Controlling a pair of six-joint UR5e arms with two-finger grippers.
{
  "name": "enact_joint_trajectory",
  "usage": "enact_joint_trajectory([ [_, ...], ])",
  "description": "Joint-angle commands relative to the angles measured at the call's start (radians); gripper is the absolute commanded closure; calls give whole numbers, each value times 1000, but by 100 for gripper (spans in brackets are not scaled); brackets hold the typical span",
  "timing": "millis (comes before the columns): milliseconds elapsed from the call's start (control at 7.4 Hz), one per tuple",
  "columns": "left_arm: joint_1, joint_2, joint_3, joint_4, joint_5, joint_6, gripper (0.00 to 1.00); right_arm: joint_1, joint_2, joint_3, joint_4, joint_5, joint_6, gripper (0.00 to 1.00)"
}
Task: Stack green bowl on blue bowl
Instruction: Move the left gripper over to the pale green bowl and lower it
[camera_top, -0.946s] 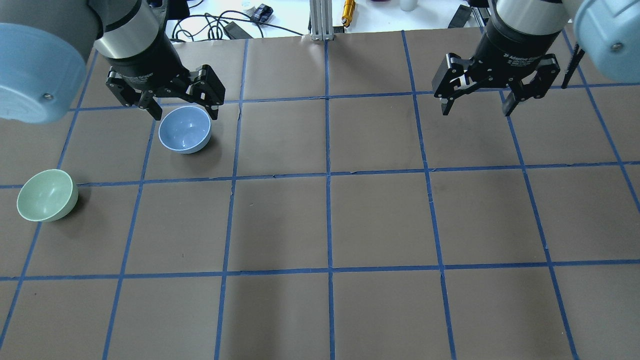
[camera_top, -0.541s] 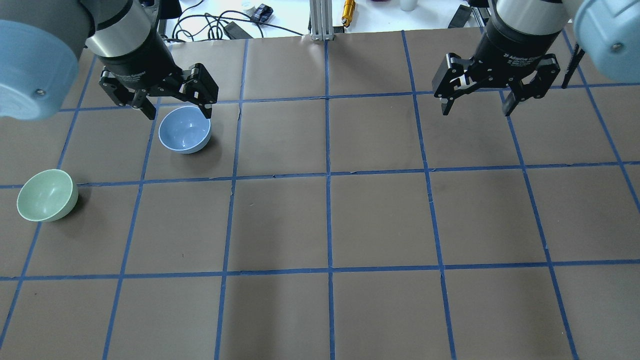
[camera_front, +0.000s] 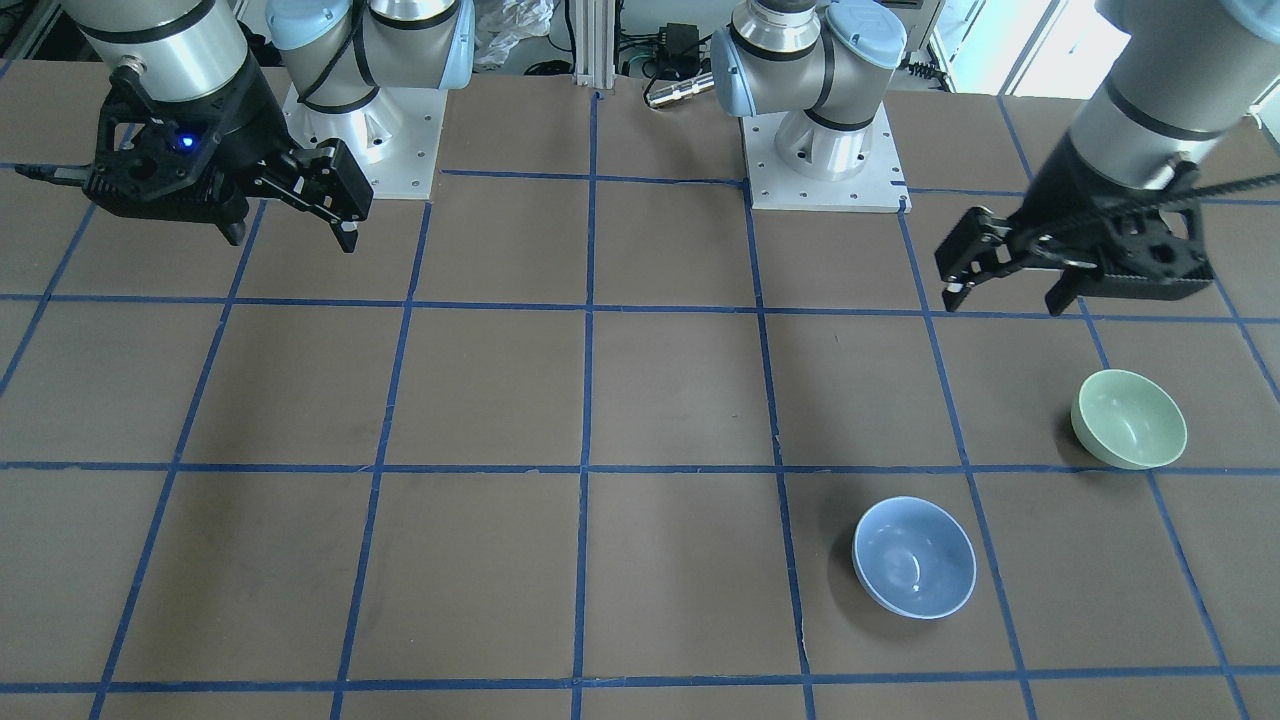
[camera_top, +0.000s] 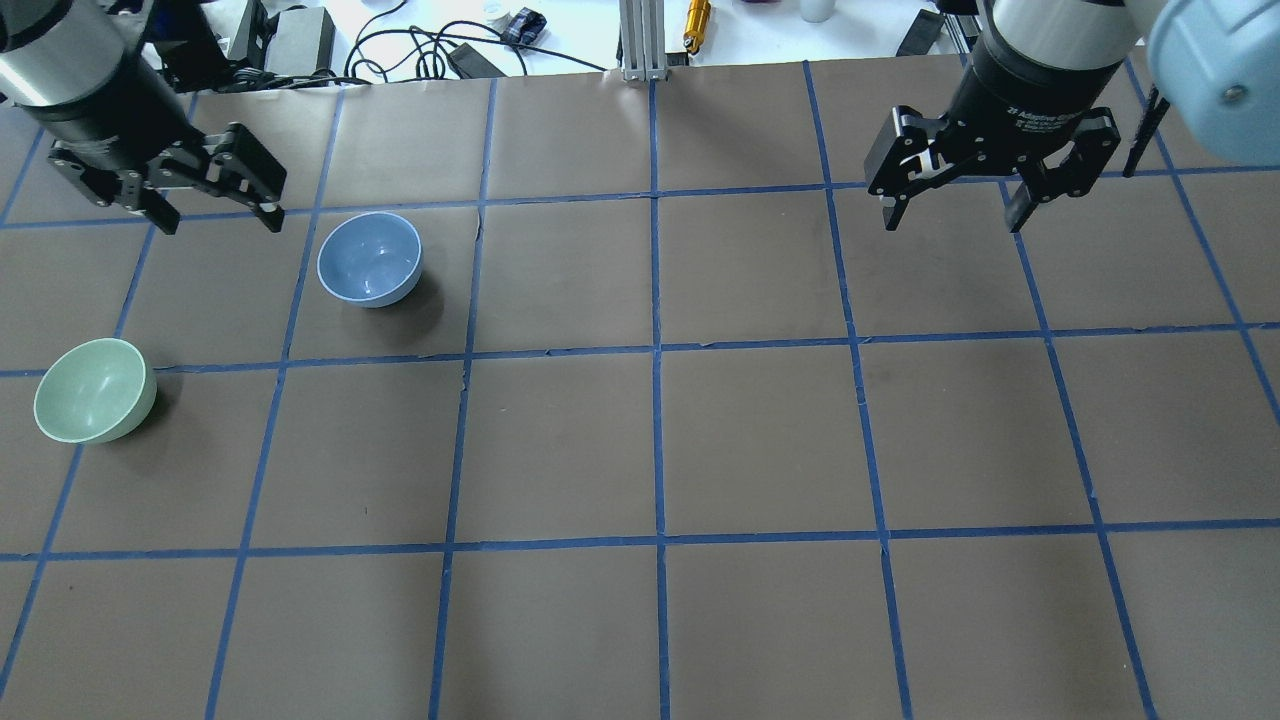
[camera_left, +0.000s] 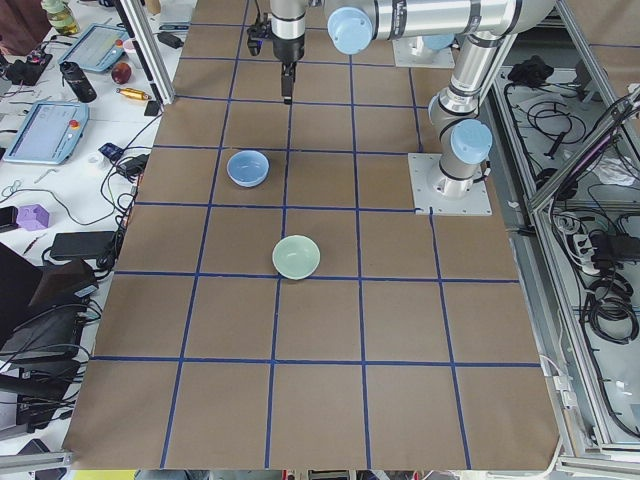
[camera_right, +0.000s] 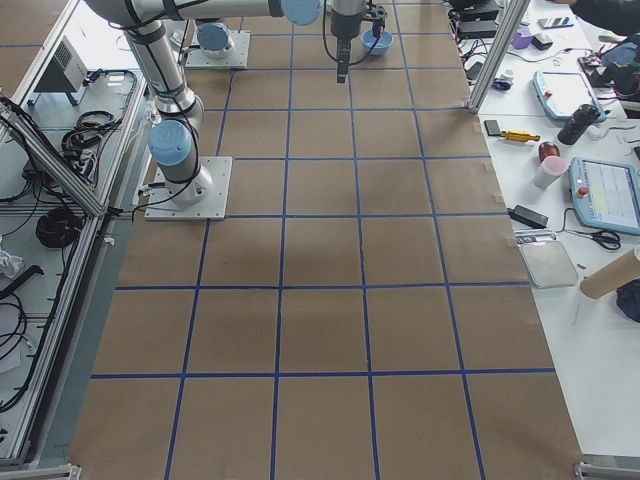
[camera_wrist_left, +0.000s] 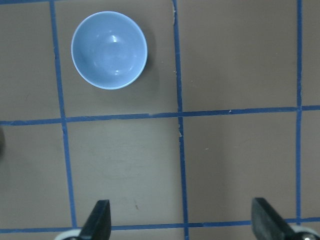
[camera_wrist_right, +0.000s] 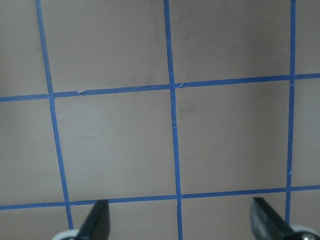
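The green bowl (camera_top: 95, 390) sits upright and empty near the table's left edge; it also shows in the front view (camera_front: 1130, 418). The blue bowl (camera_top: 369, 258) sits upright about one grid square away, to its right and farther back; it shows in the front view (camera_front: 913, 556) and in the left wrist view (camera_wrist_left: 109, 50). My left gripper (camera_top: 218, 222) is open and empty, hovering above the table left of the blue bowl and behind the green bowl. My right gripper (camera_top: 952, 222) is open and empty, high over the right side of the table.
The table (camera_top: 660, 440) is brown paper with a blue tape grid. Cables and small devices (camera_top: 470, 50) lie beyond its far edge. The robot bases (camera_front: 820, 150) stand at the near side. The right wrist view shows only bare grid (camera_wrist_right: 172, 125).
My left gripper has moved left, from just behind the blue bowl to a spot well left of it, still open. The bowls and the right arm have not moved.
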Motion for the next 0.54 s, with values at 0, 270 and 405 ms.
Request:
enact_joint_trajectory([
  [0,177,-25,-32,-19,2,154,0,0,0,0,-1,0,-2,0],
  [270,306,-79,-32,22,2,299,0,0,0,0,-1,0,-2,0],
  [405,369,-116,-34,72,2,375,0,0,0,0,0,0,0,0],
])
